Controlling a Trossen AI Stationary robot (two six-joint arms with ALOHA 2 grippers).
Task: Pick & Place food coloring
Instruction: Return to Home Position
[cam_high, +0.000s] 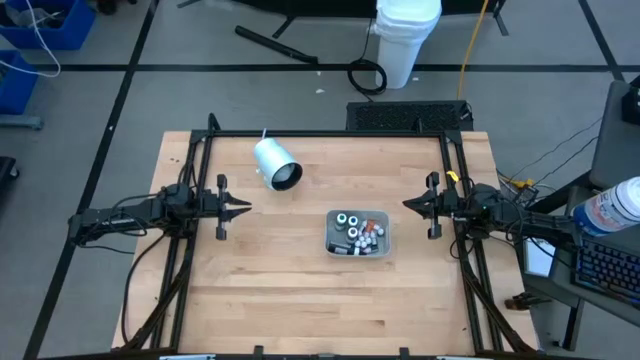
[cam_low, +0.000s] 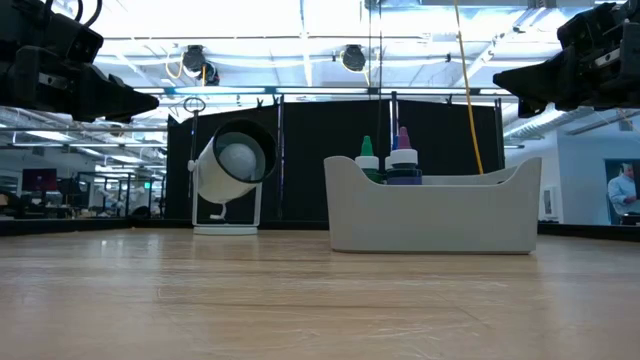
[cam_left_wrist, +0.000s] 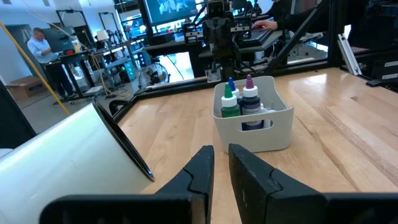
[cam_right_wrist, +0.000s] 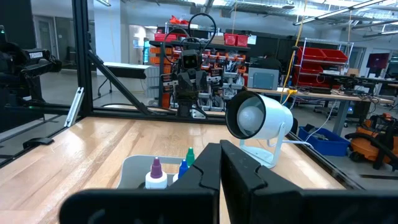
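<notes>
Several small food coloring bottles (cam_high: 356, 232) are in a grey tray (cam_high: 332, 222) a little right of the table's middle, some upright and some on their sides. Green and purple tips (cam_low: 385, 158) (cam_left_wrist: 239, 99) (cam_right_wrist: 155, 171) poke above the tray's rim. My left gripper (cam_high: 246, 208) (cam_left_wrist: 221, 154) hovers level by the table's left edge, pointing at the tray, its fingers a narrow gap apart with nothing between them. My right gripper (cam_high: 405, 203) (cam_right_wrist: 220, 150) hovers level by the right edge, shut and empty, also pointing at the tray.
A big white cylinder (cam_high: 275, 165) (cam_low: 232, 165) lies tilted on a thin white stand at the far left of the table's middle, close to my left gripper. Black frame rails (cam_high: 190, 200) run along both side edges. People (cam_left_wrist: 40, 40) work in the room beyond.
</notes>
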